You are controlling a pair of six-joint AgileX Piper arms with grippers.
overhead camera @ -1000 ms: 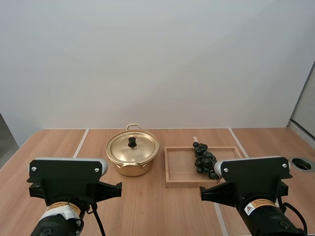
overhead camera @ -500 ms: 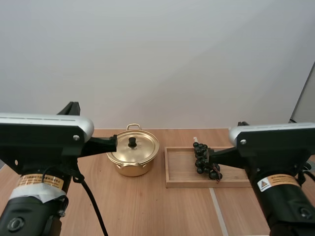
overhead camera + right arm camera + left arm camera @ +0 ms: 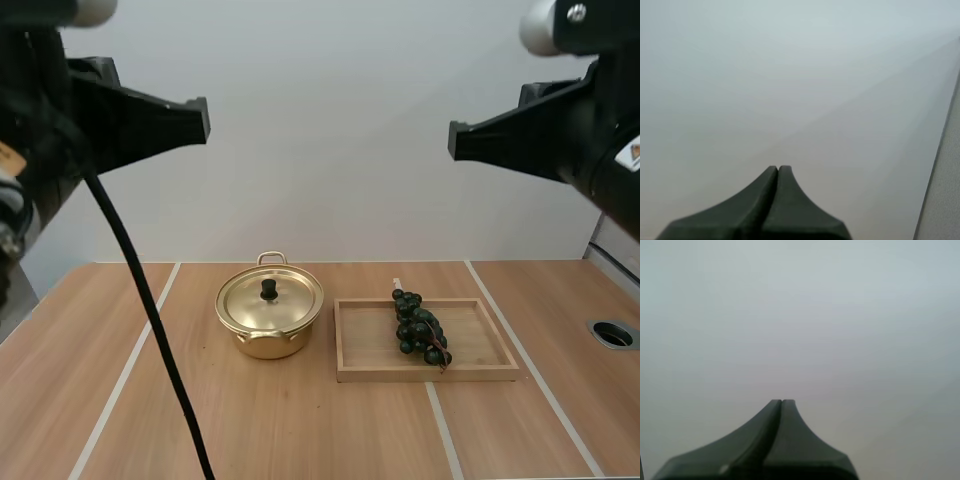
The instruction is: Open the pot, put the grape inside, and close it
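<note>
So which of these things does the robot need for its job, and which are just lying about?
Needed: pot, lid, grapes.

Just lying about: tray under the grapes, table, hole near the table's right edge.

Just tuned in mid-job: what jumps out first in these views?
A gold pot, lid on, sits mid-table beside a wooden tray holding dark grapes. The left arm and right arm hang high above the table, jaws shut on nothing.
</note>
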